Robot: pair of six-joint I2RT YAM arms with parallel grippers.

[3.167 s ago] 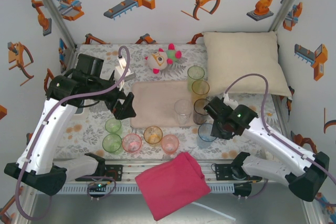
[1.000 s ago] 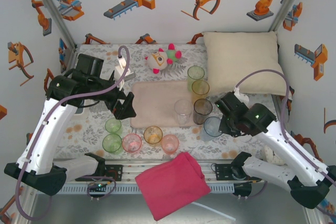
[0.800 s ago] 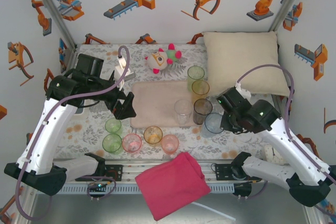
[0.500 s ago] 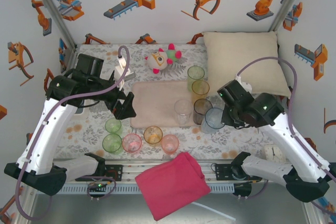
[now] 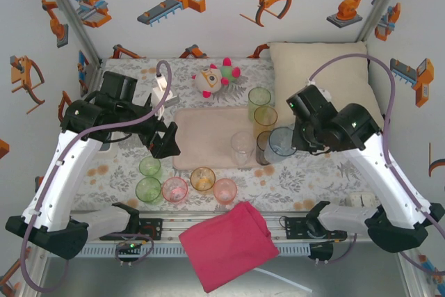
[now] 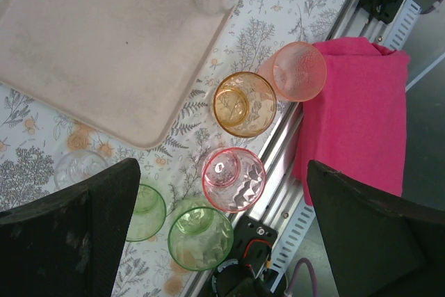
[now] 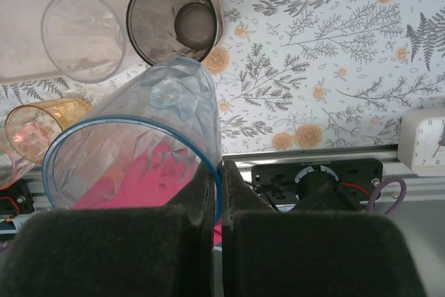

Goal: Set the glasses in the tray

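Note:
The pale pink tray [image 5: 205,137] lies mid-table. My right gripper [image 7: 219,172] is shut on the rim of a blue glass [image 7: 132,144], which hangs tilted above the table by the tray's right edge [image 5: 281,142]. Below it stand a smoky glass [image 7: 172,29] and a clear glass [image 7: 83,36] on the tray's right end. A yellow glass [image 5: 265,117] and a green glass [image 5: 259,97] stand behind them. My left gripper [image 6: 221,172] is open, high over a pink glass [image 6: 233,179], two green glasses [image 6: 200,238], an orange glass [image 6: 243,104] and a peach glass [image 6: 299,71].
A cream pillow [image 5: 323,85] fills the back right corner and a plush toy [image 5: 217,78] sits behind the tray. A pink cloth [image 5: 229,245] hangs over the front rail. A small white clock [image 7: 427,140] rests at the front right.
My right gripper has lifted the blue glass off the table and carried it slightly back, by the tray's right edge. The left arm has not moved.

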